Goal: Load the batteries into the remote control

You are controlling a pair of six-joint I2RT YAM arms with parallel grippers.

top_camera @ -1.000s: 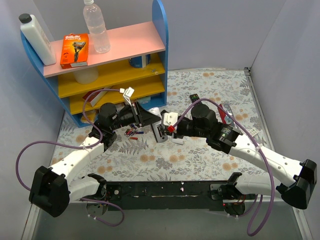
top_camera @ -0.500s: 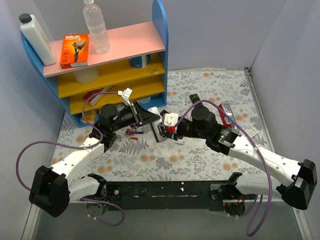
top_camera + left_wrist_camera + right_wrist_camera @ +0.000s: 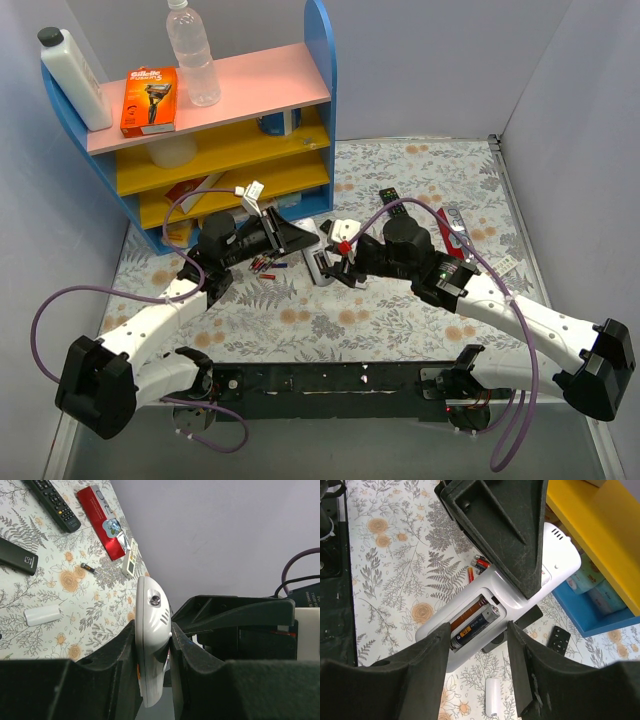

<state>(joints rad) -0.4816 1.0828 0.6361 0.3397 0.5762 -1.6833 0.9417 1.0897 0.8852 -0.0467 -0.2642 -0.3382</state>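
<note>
Edged nearer, the open right hand point(image 3: 476, 629) hovers over the smooth white remote point(image 3: 560, 562) the left hand point(image 3: 152, 630) clamps.

The cloth point(image 3: 300, 310) is white, printed with grey ferns and orange flowers. The shelf point(image 3: 318, 60) has blue sides, a pink top and yellow boards. The box point(image 3: 150, 100) is orange, the bottle point(image 3: 192, 60) clear, the flask point(image 3: 75, 85) white with a black cap. The arms point(image 3: 150, 325) are white with black joints — their cables point(image 3: 33, 325) purple. The remote point(image 3: 560, 562) is white, and its battery point(image 3: 475, 625) is black with a yellowish band. The loose cells point(image 3: 479, 561) are red, blue and dark, the pack point(image 3: 102, 522) red too — the other remotes point(image 3: 52, 502) black or white.
</note>
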